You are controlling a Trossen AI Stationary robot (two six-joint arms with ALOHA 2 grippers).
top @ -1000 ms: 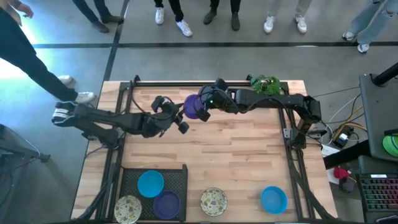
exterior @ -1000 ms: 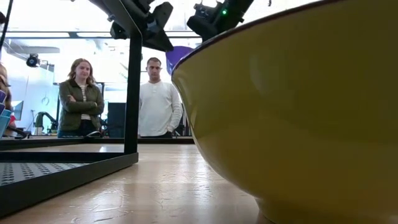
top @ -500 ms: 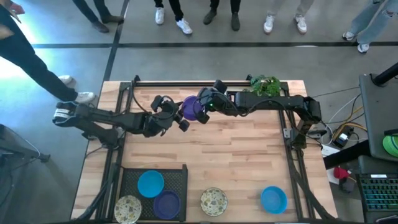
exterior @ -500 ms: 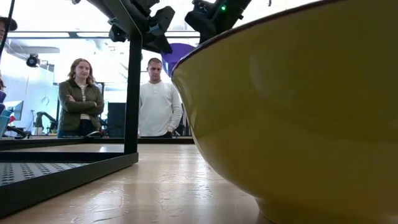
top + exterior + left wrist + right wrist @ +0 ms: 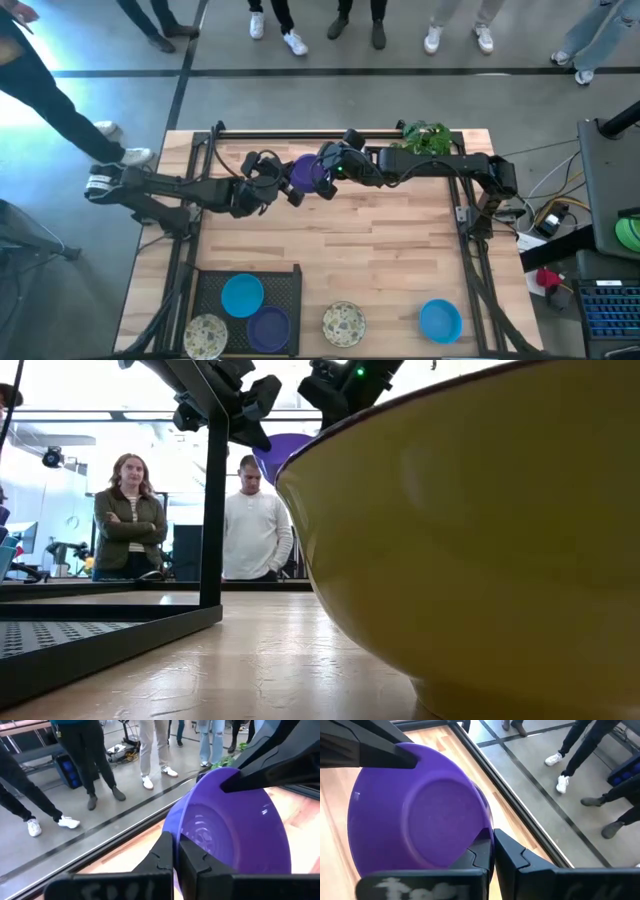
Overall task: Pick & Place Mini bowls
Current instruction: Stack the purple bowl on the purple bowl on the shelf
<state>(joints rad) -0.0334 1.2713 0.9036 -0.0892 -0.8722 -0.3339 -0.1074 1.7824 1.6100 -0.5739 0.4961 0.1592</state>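
High view shows us the left pincer [image 5: 284,184] now clamped on the purple bowl [image 5: 306,172] beside the right pincer [image 5: 322,176], equally clamped: handover.

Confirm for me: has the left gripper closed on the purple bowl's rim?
Yes: the left gripper pinches the purple bowl at its rim.

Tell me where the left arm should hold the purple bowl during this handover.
Hold the thin rim. The purple bowl hangs tilted above the table's far side, and both grippers already pinch it: the left gripper straddles one rim edge, the right gripper the opposite edge. The left should probably keep that rim pinch from its own side; the curved wall offers no flat purchase.
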